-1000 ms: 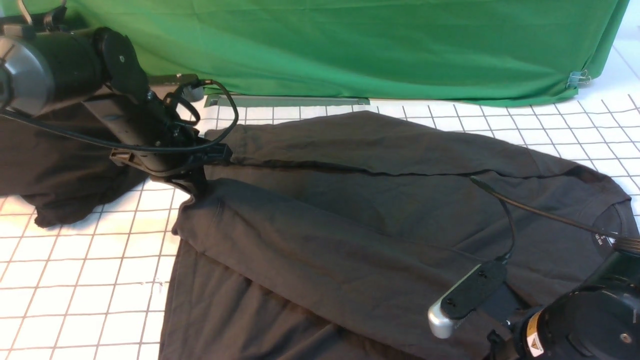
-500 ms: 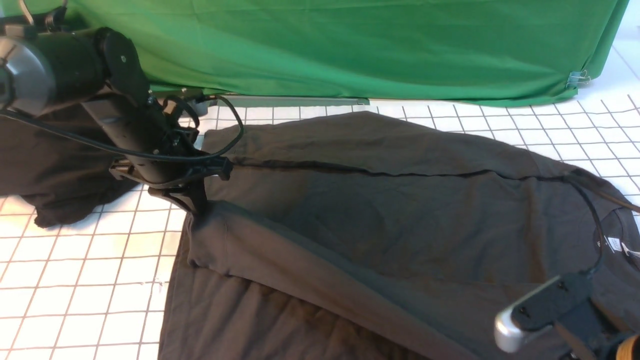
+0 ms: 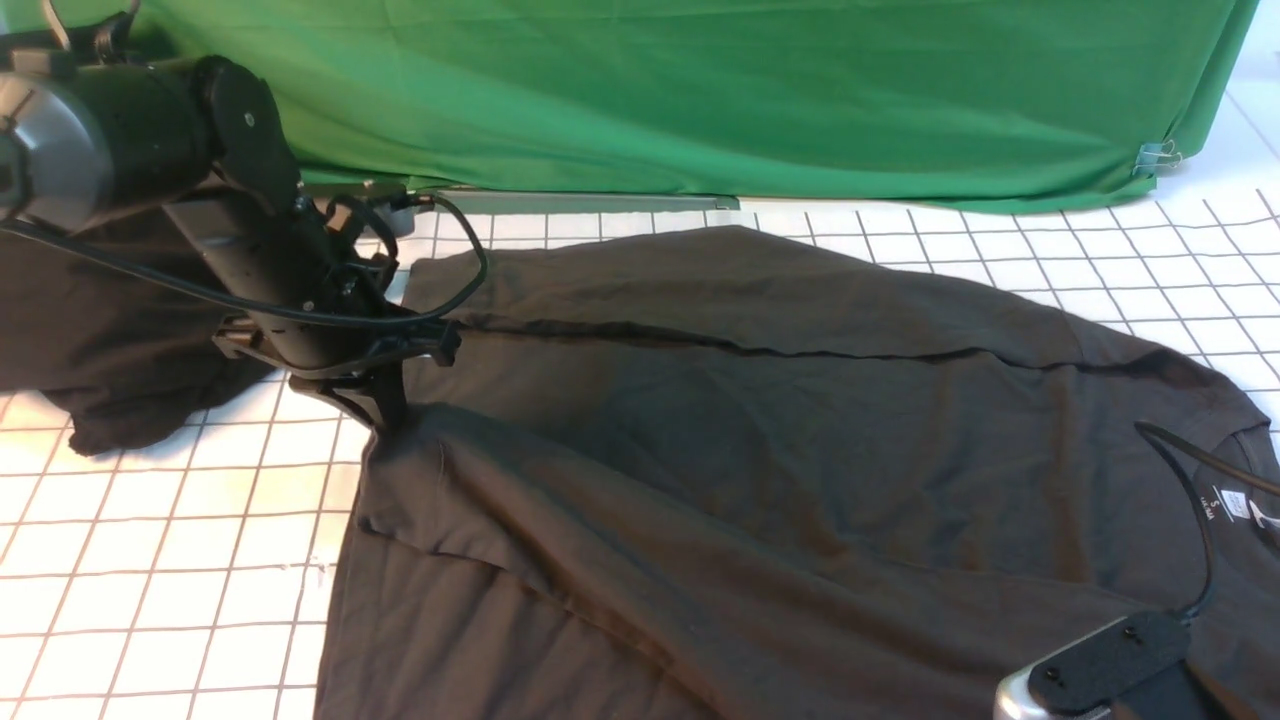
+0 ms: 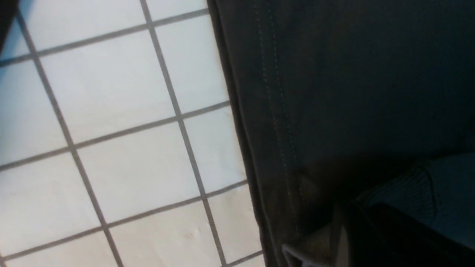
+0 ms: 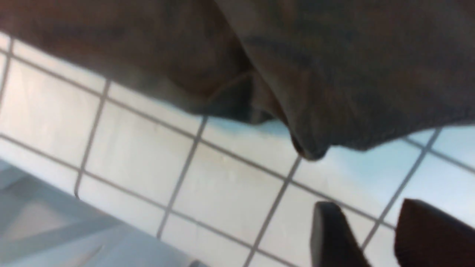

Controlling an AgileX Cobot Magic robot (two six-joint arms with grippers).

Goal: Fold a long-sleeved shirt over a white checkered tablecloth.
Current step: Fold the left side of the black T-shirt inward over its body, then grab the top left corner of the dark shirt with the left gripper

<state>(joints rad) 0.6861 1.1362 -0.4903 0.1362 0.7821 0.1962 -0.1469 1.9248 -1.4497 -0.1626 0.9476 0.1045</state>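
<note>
The long-sleeved shirt (image 3: 750, 450) lies dark and spread across the white checkered tablecloth (image 3: 150, 560), front side up, with its white neck label (image 3: 1235, 503) at the right. My left gripper (image 3: 388, 415) is shut on a fold of the shirt at its left edge and holds the cloth up in a small peak. In the left wrist view the stitched hem (image 4: 274, 111) runs beside the tablecloth (image 4: 111, 111). My right gripper (image 5: 371, 222) is open over bare tablecloth (image 5: 204, 178), just off the shirt's edge (image 5: 308, 148). Nothing is between its fingers (image 5: 328, 230).
A shapeless black heap of cloth (image 3: 100, 330) lies at the far left behind my left arm. A green backdrop (image 3: 700, 90) closes the back, with a metal strip (image 3: 590, 202) at its foot. The right wrist camera (image 3: 1100, 670) shows at the bottom right.
My right gripper has opened, let go of the shirt and drawn back to the lower right. The lifted layer has dropped flat. My left gripper has barely moved.
</note>
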